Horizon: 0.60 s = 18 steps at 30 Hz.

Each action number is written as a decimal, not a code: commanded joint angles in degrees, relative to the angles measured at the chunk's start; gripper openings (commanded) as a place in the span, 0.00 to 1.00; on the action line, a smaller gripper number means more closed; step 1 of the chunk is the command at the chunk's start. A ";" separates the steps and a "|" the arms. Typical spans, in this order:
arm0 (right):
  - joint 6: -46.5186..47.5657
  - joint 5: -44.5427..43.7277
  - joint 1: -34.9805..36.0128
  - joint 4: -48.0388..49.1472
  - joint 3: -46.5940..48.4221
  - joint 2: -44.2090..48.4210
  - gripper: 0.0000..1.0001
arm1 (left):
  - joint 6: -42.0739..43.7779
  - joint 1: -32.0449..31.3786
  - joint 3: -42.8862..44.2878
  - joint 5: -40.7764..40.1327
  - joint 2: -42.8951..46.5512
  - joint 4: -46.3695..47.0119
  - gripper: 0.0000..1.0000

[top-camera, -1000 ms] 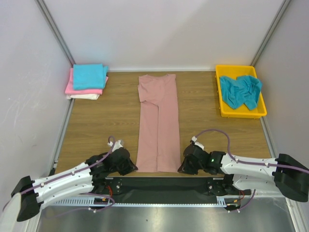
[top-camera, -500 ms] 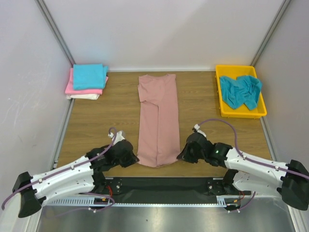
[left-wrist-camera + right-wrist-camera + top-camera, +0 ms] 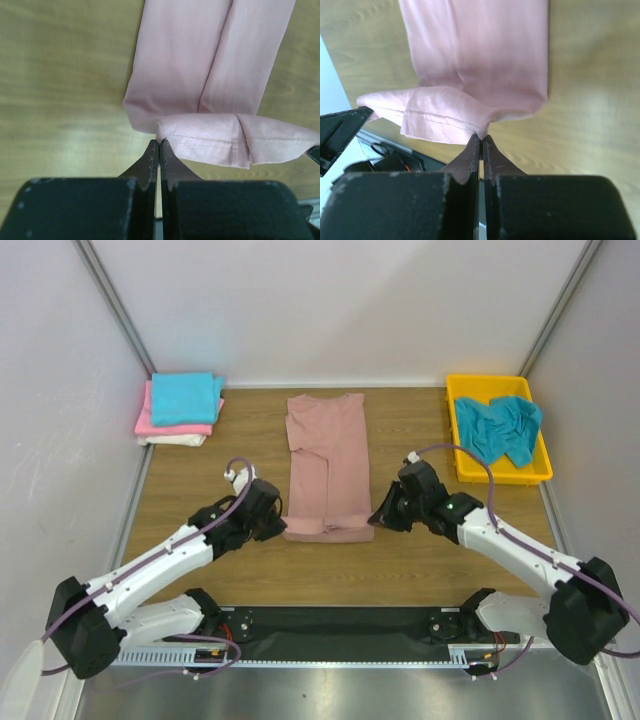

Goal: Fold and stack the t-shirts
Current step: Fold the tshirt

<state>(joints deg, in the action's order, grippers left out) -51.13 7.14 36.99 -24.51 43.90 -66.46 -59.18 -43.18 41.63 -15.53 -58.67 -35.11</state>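
My left gripper [image 3: 159, 146] is pressed together on the near left corner of the dusty-pink t-shirt [image 3: 325, 445], the stitched hem pinched thin between the fingertips. My right gripper [image 3: 480, 139] is clamped the same way on the near right corner of that shirt. The shirt lies as a long narrow strip down the middle of the wooden table [image 3: 200, 495], its sides folded in to a seam along its centre and its collar end at the far side. Between my two grips the hem end is raised and doubled over the cloth under it, so the shirt's near edge is a soft fold. Well to the far left of this shirt sits a folded stack: a teal t-shirt [image 3: 185, 397] on top, a bright pink t-shirt [image 3: 163, 425] under it and a white t-shirt [image 3: 176, 440] at the bottom. Well to its far right stands a yellow tray [image 3: 461, 468] holding a crumpled teal t-shirt [image 3: 498, 428].
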 commanded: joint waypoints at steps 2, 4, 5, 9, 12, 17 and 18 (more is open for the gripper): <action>5.96 4.29 -3.76 2.80 7.07 -5.78 0.00 | 8.45 5.02 6.44 2.78 -5.11 4.43 0.00; 6.83 5.77 -5.60 3.59 9.00 -9.38 0.00 | 9.60 6.17 9.08 3.40 -7.23 5.05 0.00; 7.27 6.22 -6.22 4.64 10.58 -10.52 0.00 | 10.56 7.31 9.87 4.27 -8.46 5.84 0.00; 9.29 8.94 -8.78 5.44 16.20 -18.24 0.00 | 12.50 10.30 13.91 6.12 -14.60 7.60 0.00; 11.23 9.91 -10.45 4.83 20.95 -21.86 0.00 | 14.09 12.50 16.37 7.26 -18.47 8.74 0.00; 13.25 12.20 -13.17 4.30 26.23 -28.72 0.00 | 15.49 14.96 19.71 8.76 -24.37 10.85 0.00; 13.86 12.72 -14.04 4.12 27.72 -29.69 0.00 | 15.58 15.23 20.94 9.28 -25.34 11.03 0.00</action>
<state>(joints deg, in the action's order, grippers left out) -40.34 17.32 24.69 -21.06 67.35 -93.80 -46.13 -29.04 58.52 -8.29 -81.97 -27.11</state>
